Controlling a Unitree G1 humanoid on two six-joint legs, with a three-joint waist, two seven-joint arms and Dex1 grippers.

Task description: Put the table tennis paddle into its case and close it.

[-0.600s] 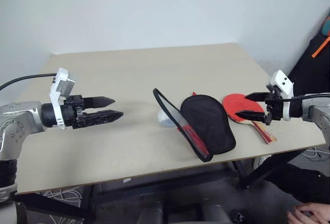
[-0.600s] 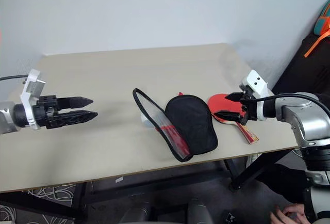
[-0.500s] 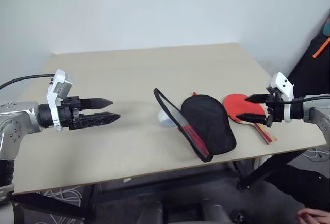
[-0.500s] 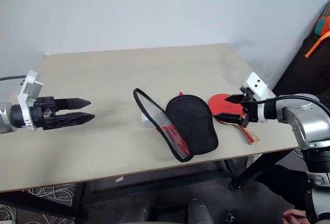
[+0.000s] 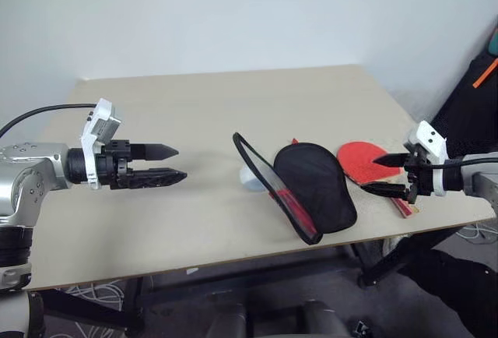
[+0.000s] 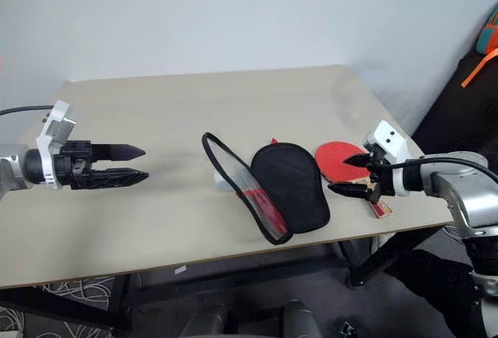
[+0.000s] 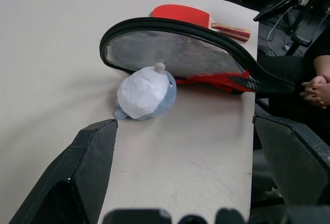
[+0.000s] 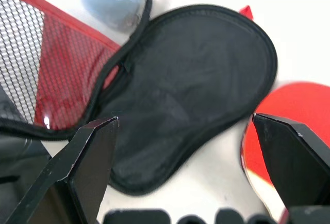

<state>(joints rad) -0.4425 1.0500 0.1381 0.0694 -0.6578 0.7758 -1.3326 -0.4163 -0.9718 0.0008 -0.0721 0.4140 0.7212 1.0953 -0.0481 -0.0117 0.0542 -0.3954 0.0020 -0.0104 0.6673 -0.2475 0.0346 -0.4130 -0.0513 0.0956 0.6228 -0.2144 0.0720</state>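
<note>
Drawn back toward the table's near right corner since the earlier frame, the right hand [image 5: 391, 174] hangs spread and empty over the handle of the one round red rubber-faced table tennis paddle [image 5: 359, 158], whose handle points to the near edge. Left hand [image 5: 161, 164], equally spread, holds nothing. One black fabric paddle-shaped case [image 5: 311, 185] lies unzipped beside the paddle on the beige table [image 5: 194, 112].

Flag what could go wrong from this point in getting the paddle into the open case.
1. The table tennis paddle lies near the table edge on the robot's right; a clumsy grasp by the open right gripper might push it off.
2. The case lies open with one flap propped up; sliding the paddle in may shove or fold it.
3. The small pale lump sits against the raised flap and may hinder closing.
</note>
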